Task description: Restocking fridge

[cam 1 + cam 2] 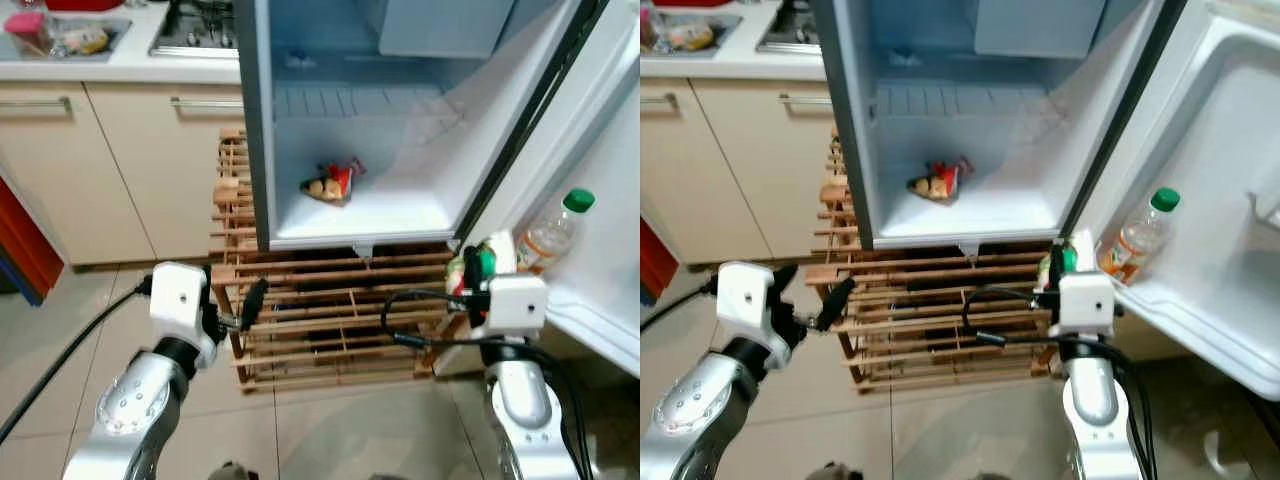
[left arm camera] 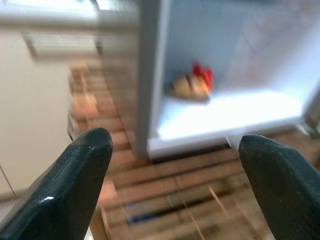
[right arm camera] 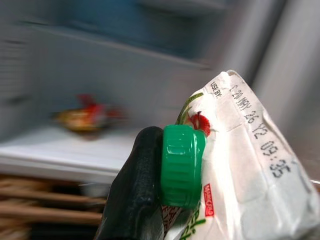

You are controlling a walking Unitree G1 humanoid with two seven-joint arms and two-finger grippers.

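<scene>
The small fridge (image 1: 400, 215) stands open on a wooden rack, its door (image 1: 600, 290) swung to the right. A red and yellow snack bag (image 1: 332, 183) lies on the fridge floor. A clear bottle with a green cap (image 1: 552, 230) stands in the door shelf. My right gripper (image 1: 478, 272) is shut on a white carton with a green screw cap (image 3: 235, 165), held low in front of the fridge's right corner by the door hinge. My left gripper (image 1: 252, 300) is open and holds nothing, in front of the rack below the fridge's left edge.
The wooden slatted rack (image 1: 330, 320) under the fridge reaches toward me. Beige cabinets (image 1: 120, 170) and a counter with a hob (image 1: 195, 35) and a sink (image 1: 65, 35) lie to the left. A black cable (image 1: 60, 355) trails from my left arm over the tile floor.
</scene>
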